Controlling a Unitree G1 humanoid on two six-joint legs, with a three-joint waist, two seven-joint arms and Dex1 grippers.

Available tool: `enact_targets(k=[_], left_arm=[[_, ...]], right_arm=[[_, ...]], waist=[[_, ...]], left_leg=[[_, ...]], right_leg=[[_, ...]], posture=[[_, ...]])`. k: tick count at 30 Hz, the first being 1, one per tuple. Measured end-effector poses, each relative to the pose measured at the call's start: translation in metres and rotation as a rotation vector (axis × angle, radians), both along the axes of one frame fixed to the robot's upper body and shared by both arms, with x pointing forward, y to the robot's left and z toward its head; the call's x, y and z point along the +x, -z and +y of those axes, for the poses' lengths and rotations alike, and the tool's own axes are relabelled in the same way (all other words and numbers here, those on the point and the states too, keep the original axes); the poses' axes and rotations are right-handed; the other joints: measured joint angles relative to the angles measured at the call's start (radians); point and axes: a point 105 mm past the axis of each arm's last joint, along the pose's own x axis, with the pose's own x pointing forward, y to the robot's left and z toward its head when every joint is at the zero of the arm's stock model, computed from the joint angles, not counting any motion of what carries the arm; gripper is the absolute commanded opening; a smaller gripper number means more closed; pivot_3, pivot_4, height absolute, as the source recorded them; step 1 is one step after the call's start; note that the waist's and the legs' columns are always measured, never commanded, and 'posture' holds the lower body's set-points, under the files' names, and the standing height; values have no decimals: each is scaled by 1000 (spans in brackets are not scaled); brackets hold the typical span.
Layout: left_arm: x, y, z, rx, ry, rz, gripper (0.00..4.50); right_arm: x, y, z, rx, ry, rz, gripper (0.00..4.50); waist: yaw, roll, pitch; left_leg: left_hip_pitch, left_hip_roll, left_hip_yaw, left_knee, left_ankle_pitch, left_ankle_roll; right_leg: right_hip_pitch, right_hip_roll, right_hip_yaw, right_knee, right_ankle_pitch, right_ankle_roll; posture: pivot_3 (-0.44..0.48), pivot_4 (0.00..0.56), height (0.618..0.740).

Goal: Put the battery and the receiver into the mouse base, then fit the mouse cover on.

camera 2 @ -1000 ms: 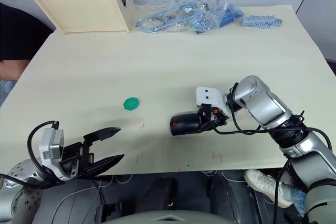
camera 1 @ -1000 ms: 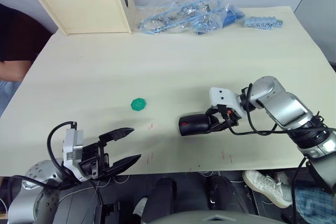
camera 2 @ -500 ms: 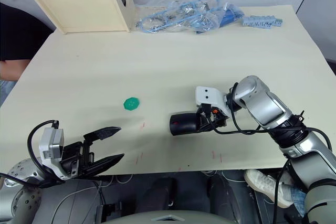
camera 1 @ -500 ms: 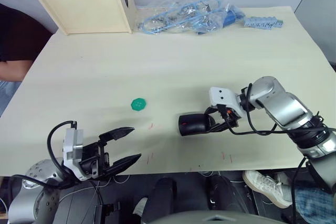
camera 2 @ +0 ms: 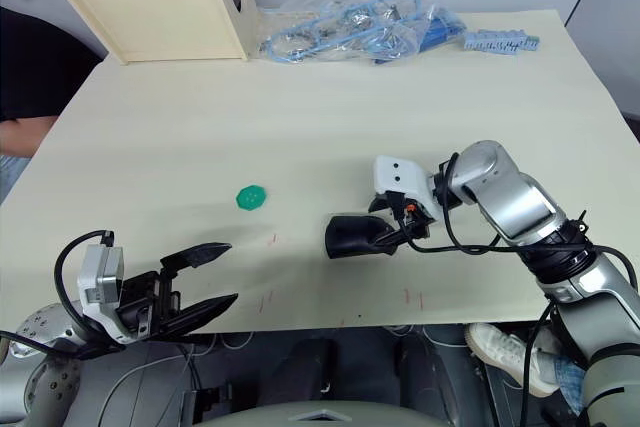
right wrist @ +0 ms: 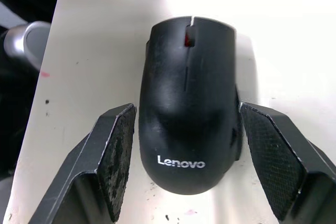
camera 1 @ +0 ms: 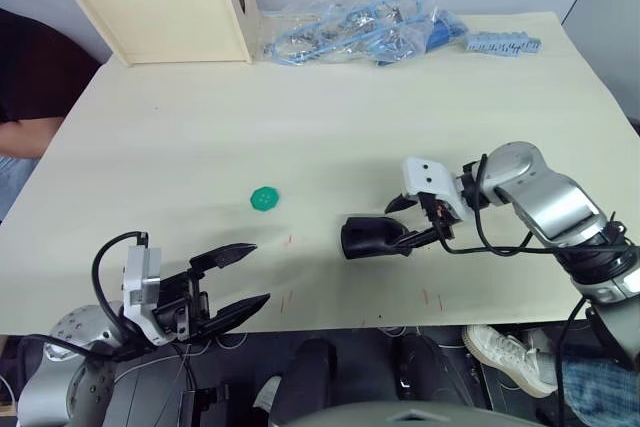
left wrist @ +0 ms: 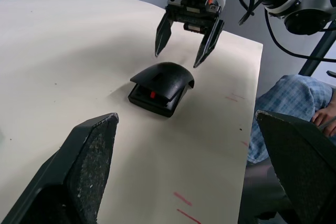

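Bright, even light falls on the table [camera 1: 200,137]; a soft shadow lies close around the mouse cover [right wrist: 188,103], with white glare on the tabletop beyond it and blurred fingers [left wrist: 86,156] near the left wrist camera

- The mouse cover [right wrist: 188,103], a glossy black shell with white lettering, is seated on the mouse base [left wrist: 152,99].
- The assembled mouse is rested near the table's front edge.

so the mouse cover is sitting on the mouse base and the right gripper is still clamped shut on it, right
Not quite. The mouse cover does sit on the mouse base, but the right gripper is open, not clamped: in the left wrist view its fingers hang spread and clear of the mouse, and the right wrist view shows gaps on both sides.
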Motion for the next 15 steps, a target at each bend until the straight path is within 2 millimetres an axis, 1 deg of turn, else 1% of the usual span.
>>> enact_targets(k=[5, 9, 12, 13, 15], left_arm=[[0, 0, 0, 0, 0, -1, 4500], [0, 0, 0, -1, 0, 2, 4500], [0, 0, 0, -1, 0, 2, 4500], [-1, 1, 0, -1, -1, 4, 4500], [-1, 1, 0, -1, -2, 7, 4500]], right_arm=[[-1, -1, 1, 16, 0, -3, 3275], [-8, -6, 1, 49, -10, -3, 3275], [-12, -7, -3, 76, 10, 24, 4047], [-13, -5, -5, 86, 23, 35, 4442], [-14, -3, -8, 103, 45, 41, 4442]], waist=[[0, 0, 0], [1, 0, 0], [1, 0, 0], [2, 0, 0], [2, 0, 0]], left_leg=[[0, 0, 0, 0, 0, 0], [0, 0, 0, 0, 0, 0], [0, 0, 0, 0, 0, 0], [0, 0, 0, 0, 0, 0], [0, 0, 0, 0, 0, 0]], right_leg=[[0, 0, 0, 0, 0, 0], [0, 0, 0, 0, 0, 0], [0, 0, 0, 0, 0, 0], [0, 0, 0, 0, 0, 0], [0, 0, 0, 0, 0, 0]], posture=[[0, 150, 740], [0, 150, 740], [0, 150, 740], [0, 150, 740], [0, 150, 740]])
